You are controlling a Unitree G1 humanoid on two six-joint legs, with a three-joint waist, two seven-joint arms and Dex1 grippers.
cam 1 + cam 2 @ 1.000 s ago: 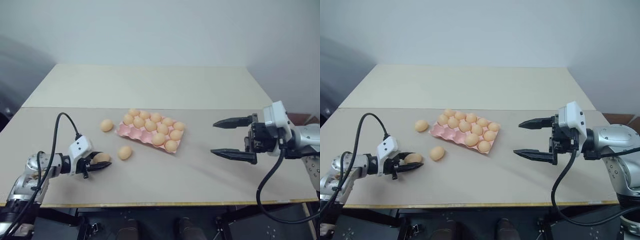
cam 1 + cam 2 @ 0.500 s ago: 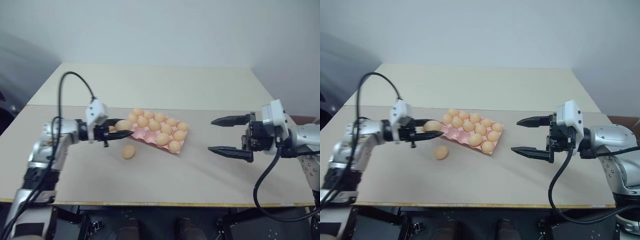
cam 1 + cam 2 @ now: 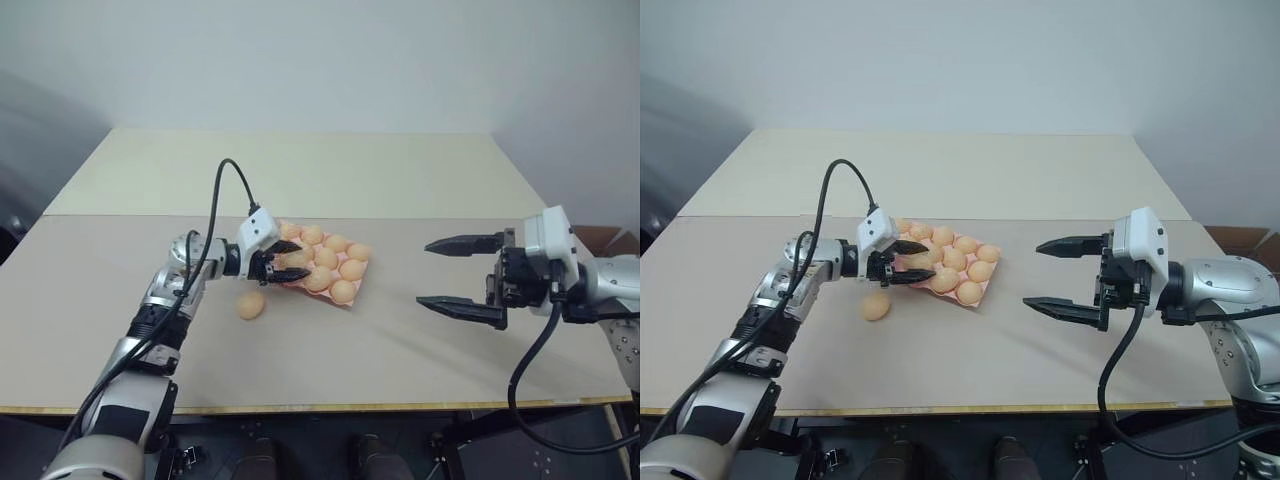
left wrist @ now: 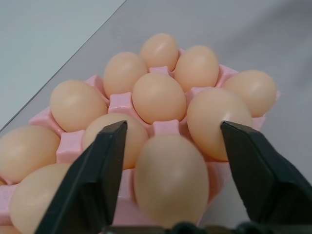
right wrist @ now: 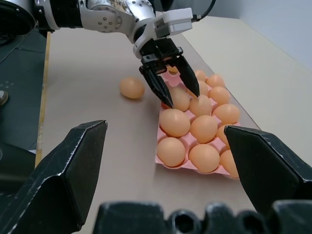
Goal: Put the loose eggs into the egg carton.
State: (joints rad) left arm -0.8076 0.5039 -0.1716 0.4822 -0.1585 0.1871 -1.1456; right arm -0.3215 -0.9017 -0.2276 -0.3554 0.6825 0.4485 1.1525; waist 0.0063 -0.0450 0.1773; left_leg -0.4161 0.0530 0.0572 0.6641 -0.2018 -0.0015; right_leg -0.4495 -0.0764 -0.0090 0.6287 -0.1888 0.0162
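Note:
The pink egg carton [image 4: 122, 103] lies mid-table, its cups holding several pale orange eggs. My left gripper [image 3: 292, 260] is at the carton's left end and stands open. An egg [image 4: 170, 180] rests in the nearest cup between its fingers [image 4: 97, 170], with a gap on each side. One loose egg [image 3: 250, 304] lies on the table just in front of the carton's left end, also seen as the loose egg [image 5: 131, 87] in the right wrist view. My right gripper [image 3: 424, 272] hovers open and empty, well to the right of the carton, pointing toward it.
The beige table [image 3: 330, 350] has a seam across it behind the carton, and its front edge runs near the bottom of the eye views. A black cable [image 3: 225, 190] loops above the left forearm.
My left gripper carried an egg from the table's front left up to the carton's left end and opened, leaving it in a cup. The right gripper stayed put.

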